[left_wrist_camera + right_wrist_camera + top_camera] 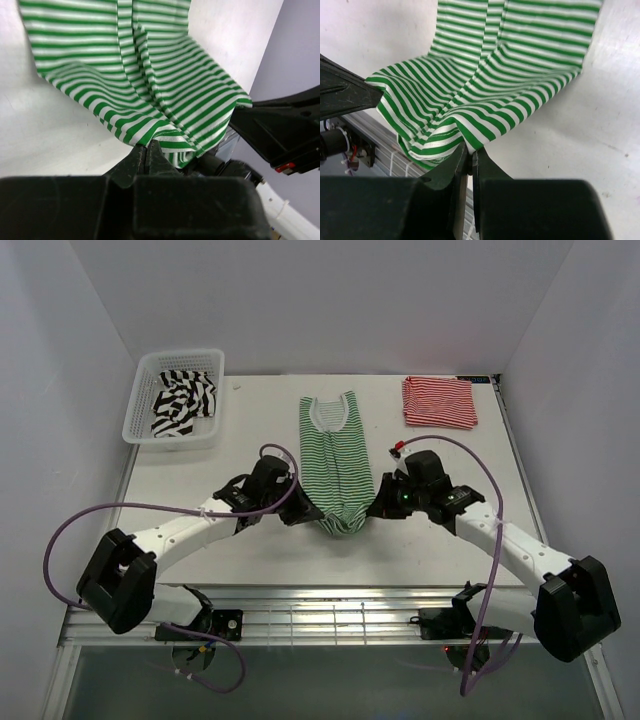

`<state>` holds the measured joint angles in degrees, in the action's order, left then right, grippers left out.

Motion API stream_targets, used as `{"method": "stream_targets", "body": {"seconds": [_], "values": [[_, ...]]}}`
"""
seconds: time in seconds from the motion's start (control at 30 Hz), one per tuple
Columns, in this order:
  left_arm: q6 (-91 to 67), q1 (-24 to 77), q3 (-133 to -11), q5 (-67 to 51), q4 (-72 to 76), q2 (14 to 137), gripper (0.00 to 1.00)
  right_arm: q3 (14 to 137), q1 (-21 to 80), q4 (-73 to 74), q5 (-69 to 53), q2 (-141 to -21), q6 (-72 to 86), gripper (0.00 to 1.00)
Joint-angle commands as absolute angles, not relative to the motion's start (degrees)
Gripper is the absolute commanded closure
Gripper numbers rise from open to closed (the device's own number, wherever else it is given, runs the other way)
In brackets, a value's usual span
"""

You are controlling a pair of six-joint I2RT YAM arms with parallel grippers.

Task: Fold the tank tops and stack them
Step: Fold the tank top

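green-striped tank top (335, 455) near hem clamped by left hand (147, 152), right hand (470, 152).

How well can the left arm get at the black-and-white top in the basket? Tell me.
Probably not yet: the left gripper is shut on the green top's edge. Once released, the way to the black-and-white top in the open basket looks free.

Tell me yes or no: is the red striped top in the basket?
No, the red striped top lies folded on the table at far right; the basket holds the black-and-white top.
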<state>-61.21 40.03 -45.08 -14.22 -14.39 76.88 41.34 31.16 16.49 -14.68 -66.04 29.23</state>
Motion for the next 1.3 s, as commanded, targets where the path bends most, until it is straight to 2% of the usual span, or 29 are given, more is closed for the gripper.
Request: {"method": "stream_targets", "body": {"seconds": [0.0, 0.27, 0.7, 1.27], "values": [[-58.6, 35.7, -49.3, -15.9, -13.7, 77.9, 1.0, 47.7, 29.6, 16.1, -12.8, -69.5, 26.3, 0.92], [-54.2, 28.5, -59.5, -18.8, -13.4, 86.5, 1.0, 61.9, 25.9, 15.8, -14.2, -80.1, 22.7, 0.92], [-47.1, 21.5, -75.6, -21.2, -14.6, 102.3, 1.0, 73.9, 21.0, 14.2, -19.6, -96.4, 19.3, 0.92], [-43.7, 19.4, -81.5, -22.0, -13.3, 112.4, 1.0, 83.1, 18.8, 12.7, -24.4, -110.3, 17.1, 0.92]]}}
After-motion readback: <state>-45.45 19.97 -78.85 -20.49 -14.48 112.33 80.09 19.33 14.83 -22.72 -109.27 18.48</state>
